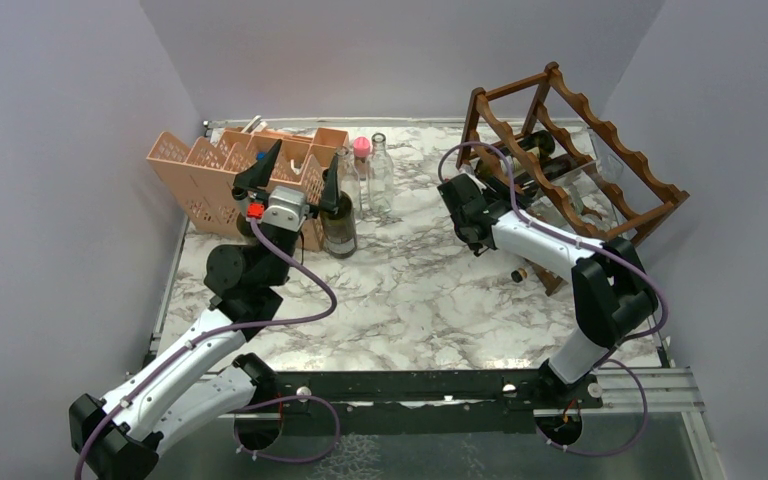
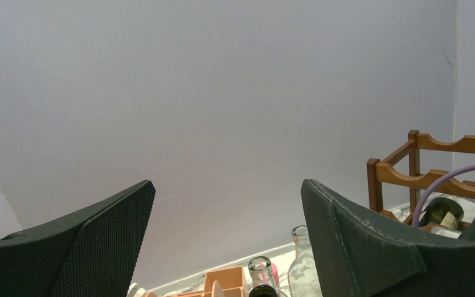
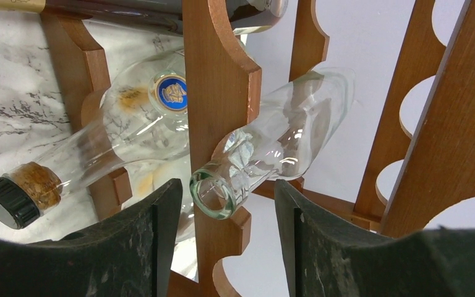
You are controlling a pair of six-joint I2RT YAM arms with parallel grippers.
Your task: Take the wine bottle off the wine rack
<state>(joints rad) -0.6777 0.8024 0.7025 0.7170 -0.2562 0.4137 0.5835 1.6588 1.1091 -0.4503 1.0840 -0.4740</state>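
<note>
The dark reddish-brown wine rack point(image 1: 610, 150) stands at the back right and holds bottles lying down. A dark wine bottle point(image 1: 528, 148) lies in a lower tier, with clear bottles beside it and in the tier above. In the right wrist view a clear bottle point(image 3: 297, 120) rests in a scalloped rail point(image 3: 219, 80), its open mouth point(image 3: 213, 193) facing me. My right gripper point(image 3: 226, 189) is open, its fingertips on either side of that mouth and not touching it. My left gripper point(image 1: 302, 172) is open, empty and raised over the back left of the table; it points at the wall in its wrist view point(image 2: 227, 185).
A second clear bottle point(image 3: 117, 136) with a blue label and a corked black cap point(image 3: 12, 199) lies left of the rail. A peach-pink lattice organiser point(image 1: 210, 170), an upright dark green bottle point(image 1: 338, 228), clear bottles point(image 1: 380, 175) and a pink-capped one point(image 1: 362, 148) stand at the back left.
</note>
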